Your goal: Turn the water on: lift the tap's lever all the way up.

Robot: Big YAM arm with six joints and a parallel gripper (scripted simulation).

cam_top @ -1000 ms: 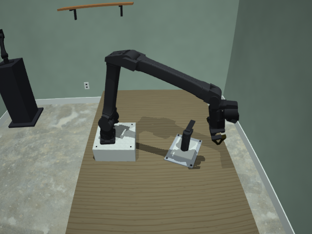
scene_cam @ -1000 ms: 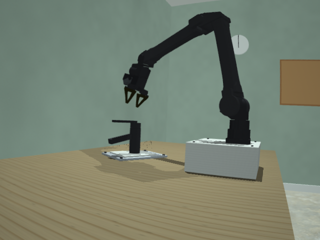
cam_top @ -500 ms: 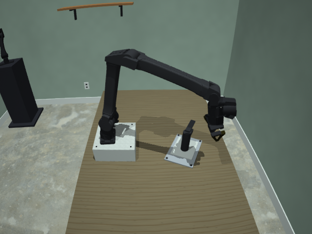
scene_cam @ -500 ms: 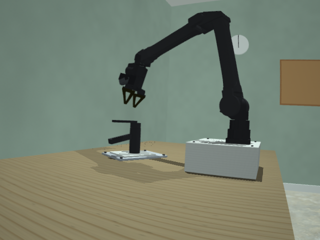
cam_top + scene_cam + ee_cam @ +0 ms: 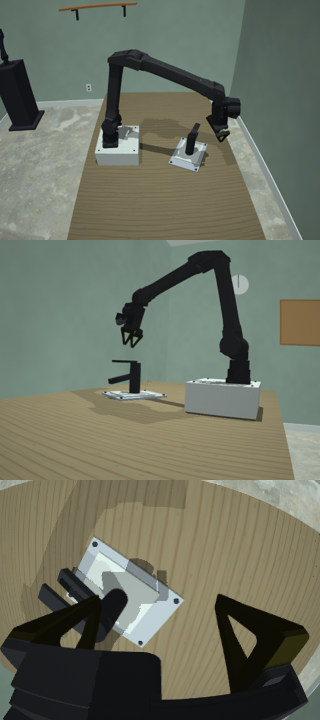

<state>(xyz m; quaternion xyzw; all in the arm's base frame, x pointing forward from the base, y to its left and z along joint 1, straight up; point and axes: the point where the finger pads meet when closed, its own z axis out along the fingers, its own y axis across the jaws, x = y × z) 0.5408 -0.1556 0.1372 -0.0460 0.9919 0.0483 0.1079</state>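
Lever (image 5: 124, 360) below open fingers (image 5: 125, 338)

I see a surface (image 5: 165, 201) of matt, ridged wood grain. The tap (image 5: 134, 376) and its lever (image 5: 124, 361) look matt black, its base plate (image 5: 178, 161) shiny pale metal. My tool (image 5: 131, 339) looks matt black too.

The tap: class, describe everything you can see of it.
The tap is matt black: an upright round column on a pale metal plate screwed to the table. A flat lever lies level on top; a straight spout juts out below it, the same way. Nothing touches it; the open hand hangs above.
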